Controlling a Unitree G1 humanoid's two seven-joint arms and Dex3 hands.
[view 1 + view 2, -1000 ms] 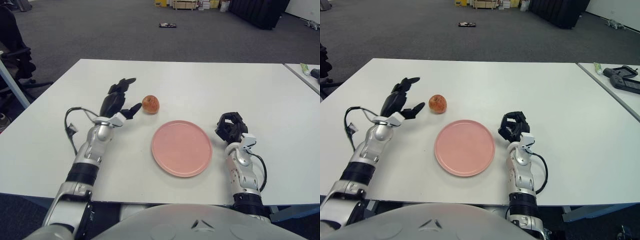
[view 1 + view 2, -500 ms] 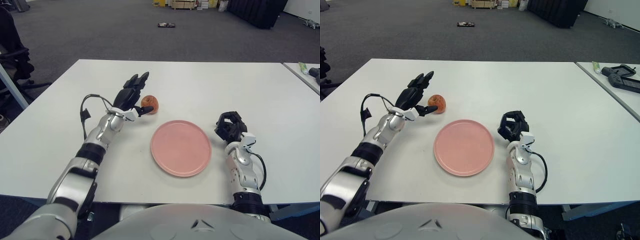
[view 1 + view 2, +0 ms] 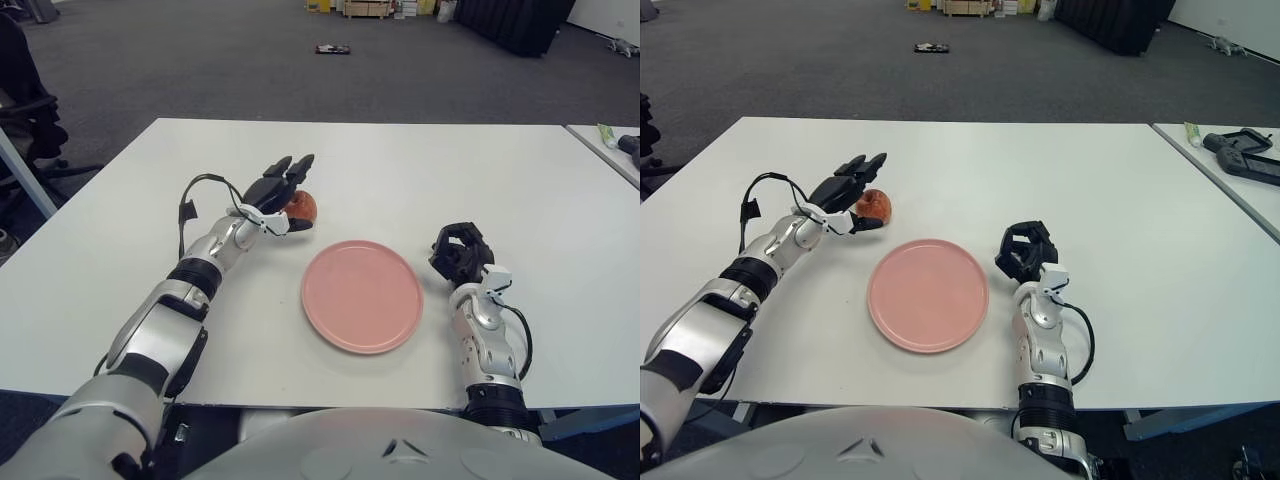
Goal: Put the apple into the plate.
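The apple (image 3: pixel 301 205) sits on the white table (image 3: pixel 420 170), just beyond the far left edge of the pink plate (image 3: pixel 362 296) and not on it. The left hand (image 3: pixel 274 195) is at the apple's left side, fingers spread wide around it with the thumb low in front, not closed on it. The right hand (image 3: pixel 459 252) rests curled on the table right of the plate, holding nothing.
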